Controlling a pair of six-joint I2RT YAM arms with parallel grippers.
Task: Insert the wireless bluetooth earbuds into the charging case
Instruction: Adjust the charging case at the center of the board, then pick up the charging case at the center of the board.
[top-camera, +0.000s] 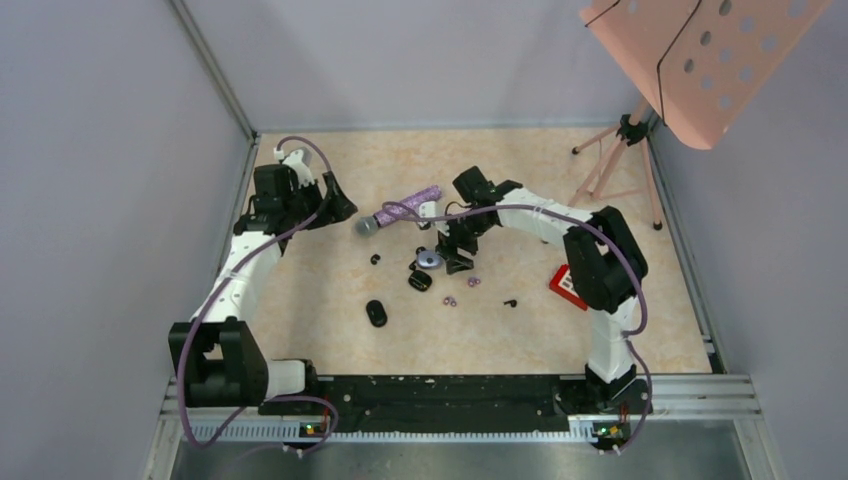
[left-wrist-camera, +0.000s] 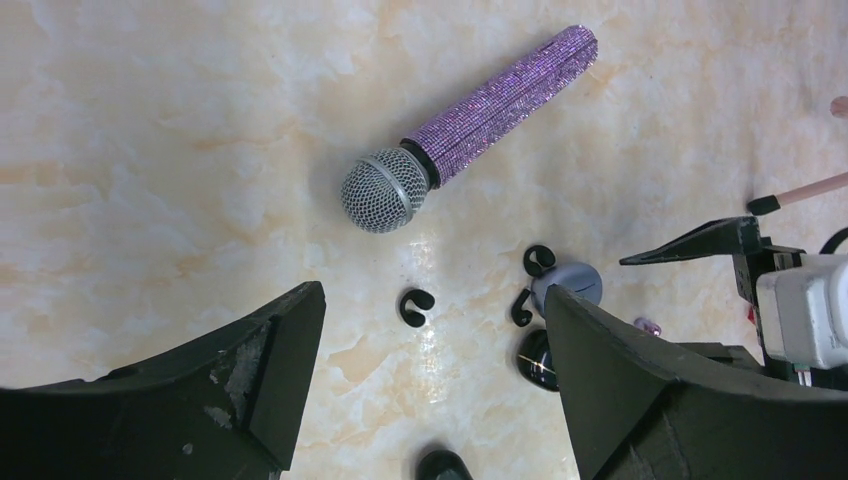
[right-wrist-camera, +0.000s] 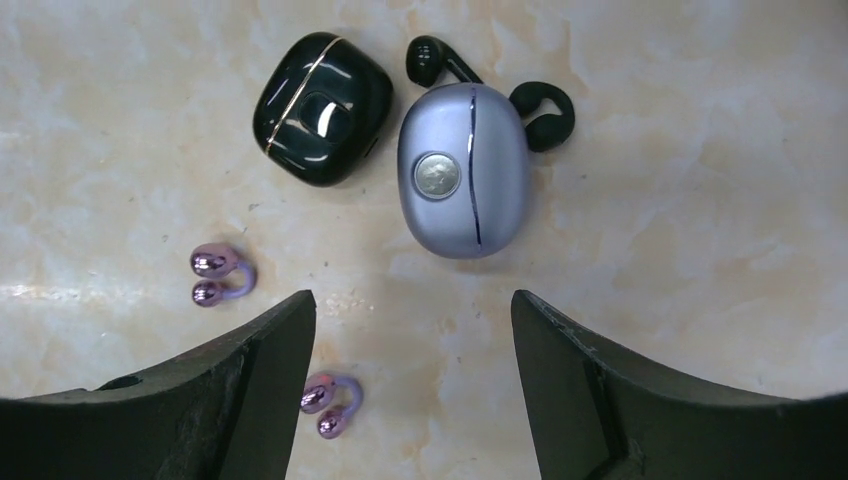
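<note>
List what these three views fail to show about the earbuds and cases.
Right wrist: lilac case and black case are shut, insides hidden.
Left wrist: black case half behind a finger of the left hand.
Left wrist: a black thing cut by the bottom edge.
Top: red item partly hidden by the right arm; earbuds too small.

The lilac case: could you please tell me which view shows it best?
The right wrist view: the lilac case lies whole mid-frame, shut, with its seam and round badge visible. The left wrist view shows only part of it; the top view shows a tiny pale speck.
</note>
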